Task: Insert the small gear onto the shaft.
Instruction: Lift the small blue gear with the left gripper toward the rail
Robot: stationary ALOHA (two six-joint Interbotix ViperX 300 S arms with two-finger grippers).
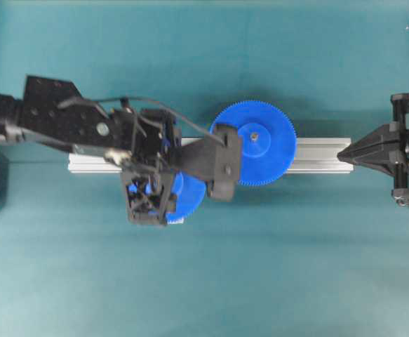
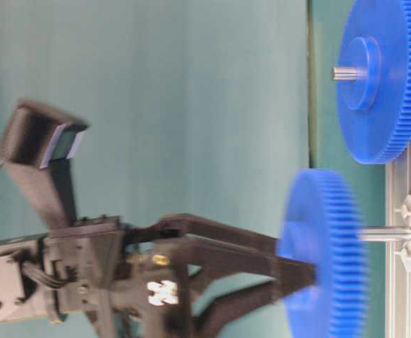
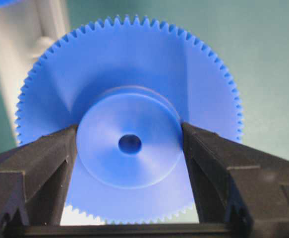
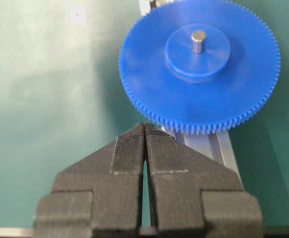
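From overhead the left arm hides most of the small gear [image 1: 189, 195], and at table level the gear's blurred disc covers the shaft's [image 2: 385, 234] near end.

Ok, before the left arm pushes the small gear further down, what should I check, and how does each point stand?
1. Grip: the left gripper has its jaws clamped on either side of the small gear at its hub. Ok.
2. Alignment: at table level the shaft meets the gear near its centre. Ok in that view; cannot tell sideways.
3. Shaft through the hub: the wrist view shows no pin in the hole. Cannot tell.
4. Seating: bare shaft shows between the gear and the rail. Not ok.
5. Meshing with the large gear: cannot tell.
6. The right gripper is shut and apart from the large gear. Ok.
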